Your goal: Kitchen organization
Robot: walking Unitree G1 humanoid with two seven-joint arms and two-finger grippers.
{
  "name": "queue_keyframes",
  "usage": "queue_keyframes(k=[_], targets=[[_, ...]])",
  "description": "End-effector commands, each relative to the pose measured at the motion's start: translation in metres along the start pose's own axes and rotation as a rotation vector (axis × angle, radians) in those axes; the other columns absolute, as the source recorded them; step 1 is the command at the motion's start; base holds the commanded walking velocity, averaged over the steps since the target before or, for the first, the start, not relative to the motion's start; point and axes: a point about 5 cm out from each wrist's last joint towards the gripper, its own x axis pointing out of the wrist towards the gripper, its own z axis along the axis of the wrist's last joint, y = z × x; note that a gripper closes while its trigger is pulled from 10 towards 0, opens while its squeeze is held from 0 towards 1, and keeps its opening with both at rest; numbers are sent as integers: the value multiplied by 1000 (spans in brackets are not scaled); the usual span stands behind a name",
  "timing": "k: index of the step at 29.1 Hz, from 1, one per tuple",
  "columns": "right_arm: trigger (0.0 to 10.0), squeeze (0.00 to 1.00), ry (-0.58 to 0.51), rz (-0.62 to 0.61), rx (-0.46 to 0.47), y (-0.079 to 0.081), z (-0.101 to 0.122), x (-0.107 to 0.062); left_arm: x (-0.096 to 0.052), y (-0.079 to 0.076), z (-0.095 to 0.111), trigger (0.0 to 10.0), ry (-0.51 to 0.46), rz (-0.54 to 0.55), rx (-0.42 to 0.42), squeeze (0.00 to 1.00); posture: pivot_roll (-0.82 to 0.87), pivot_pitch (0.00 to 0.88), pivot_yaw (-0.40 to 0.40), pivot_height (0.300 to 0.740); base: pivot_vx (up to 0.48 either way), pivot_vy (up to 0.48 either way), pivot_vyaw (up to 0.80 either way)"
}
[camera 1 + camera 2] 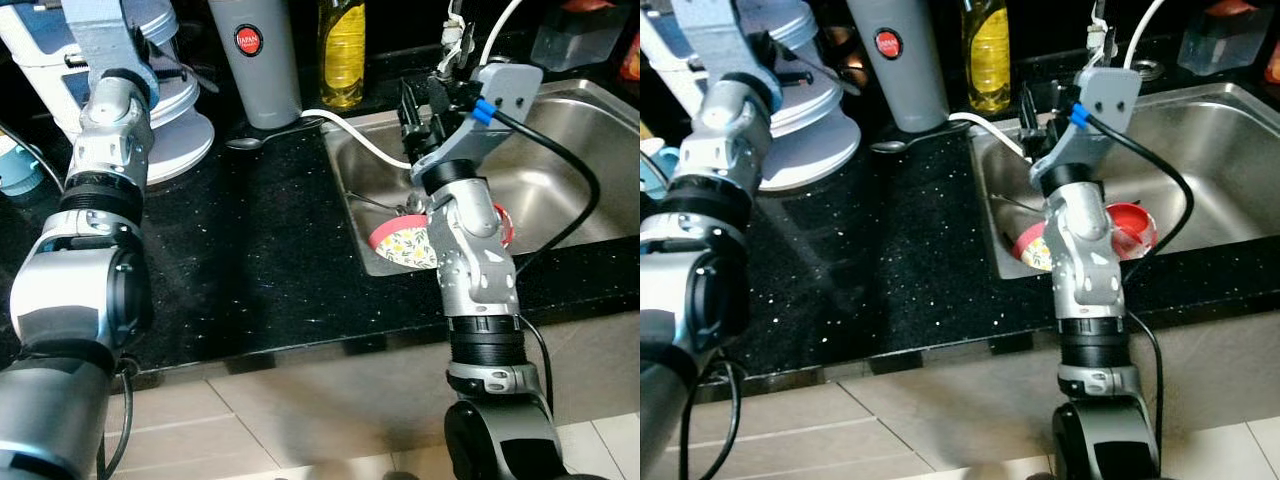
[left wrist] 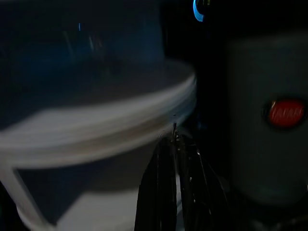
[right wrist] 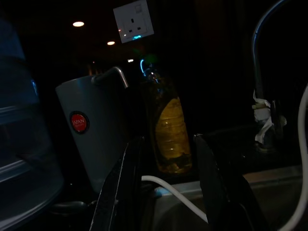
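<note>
My right gripper (image 1: 420,100) hovers open over the back left corner of the steel sink (image 1: 570,180). Its fingers (image 3: 126,183) hold nothing and frame a yellow oil bottle (image 3: 168,130) further back. A red-rimmed floral bowl (image 1: 402,246) lies in the sink below my right forearm, with a red lid (image 1: 1132,226) beside it. My left arm reaches to the back left of the counter. My left gripper (image 2: 175,140) is shut on a utensil, between a white appliance (image 1: 175,120) and a grey flask (image 1: 255,60) with a red label.
A spoon (image 1: 245,143) lies on the black counter (image 1: 260,260) in front of the flask. A white hose (image 1: 362,140) runs over the sink's rim. A clear plastic container (image 1: 575,35) stands behind the sink. Tiled floor lies below the counter edge.
</note>
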Motion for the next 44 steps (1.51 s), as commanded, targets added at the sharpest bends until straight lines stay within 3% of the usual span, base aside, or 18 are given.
queue_keyframes(k=[1,11,15,19,27,29,35,38,40,41,43,44], targets=[[10000,0,17,23,7,6,-1,-2,0,8,-5,10000,34,37,14,0,9,51,143,740,0,0,0],[10000,0,42,55,17,16,0,-2,-1,8,-11,10000,3,34,-94,0,-5,170,138,740,0,0,0],[10000,0,41,131,53,37,4,6,-1,11,-5,10000,-63,33,-157,0,-6,213,128,740,0,0,0],[10000,0,36,156,68,43,8,7,-2,11,-7,10000,-66,30,-167,0,-9,228,126,740,0,0,0],[10000,0,46,148,70,41,8,5,-4,8,-30,10000,66,-18,-293,0,-10,228,127,740,0,0,0],[10000,0,46,148,70,41,8,5,-4,8,-30,10000,66,-18,-293,0,-10,228,127,740,0,0,0],[10000,0,48,144,65,39,7,8,-8,-20,-46,10000,163,-209,-348,0,-9,204,131,740,0,0,0],[10000,0,35,143,64,39,10,10,-12,-41,-52,10000,193,-311,-384,0,-11,193,137,740,0,0,0],[10000,0,29,133,60,36,10,11,-15,-63,-53,10000,204,-386,-428,0,-7,173,144,740,0,0,0],[10000,0,29,133,60,36,10,11,-15,-63,-53,10000,204,-386,-428,0,-7,173,144,740,0,0,0],[10000,0,24,122,55,33,11,11,-19,-87,-52,10000,214,-452,-468,0,-9,164,145,740,0,0,0],[10000,0,24,122,55,33,11,11,-19,-87,-52,10000,214,-452,-468,0,-9,164,145,740,0,0,0]])
